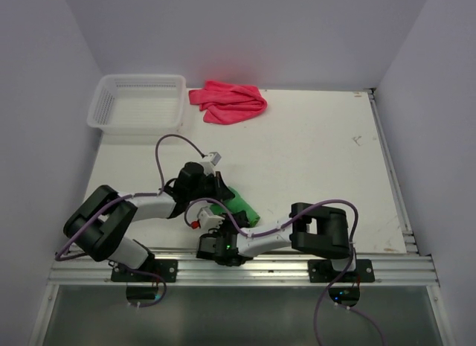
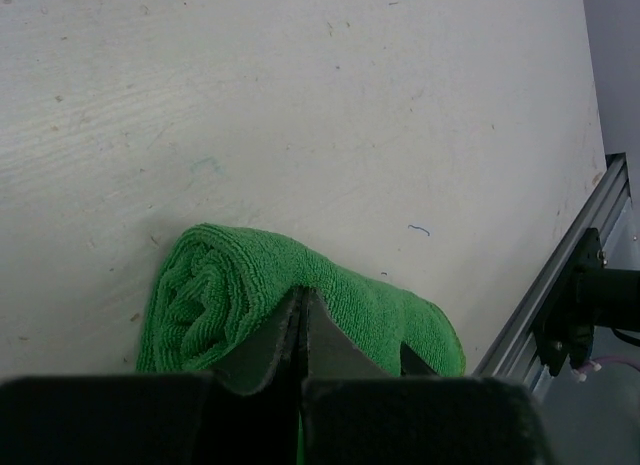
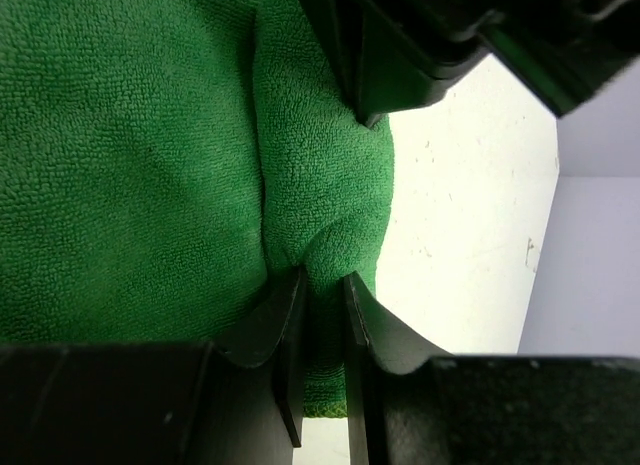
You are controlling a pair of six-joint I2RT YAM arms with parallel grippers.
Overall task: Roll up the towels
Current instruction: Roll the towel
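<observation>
The green towel (image 1: 242, 205) lies as a roll near the table's front edge, its spiral end showing in the left wrist view (image 2: 205, 295). My left gripper (image 1: 223, 190) is shut, its tips (image 2: 302, 297) pressed together against the top of the roll with nothing visibly between them. My right gripper (image 1: 219, 222) comes from the near side and is shut on a pinched fold of the green towel (image 3: 130, 165), its tips (image 3: 322, 287) clamping the cloth. The pink-red towel (image 1: 229, 102) lies crumpled at the back of the table, far from both grippers.
A white mesh basket (image 1: 137, 102) stands at the back left corner, next to the pink-red towel. An aluminium rail (image 2: 560, 275) runs along the table's near edge, close to the roll. The walls close in on both sides.
</observation>
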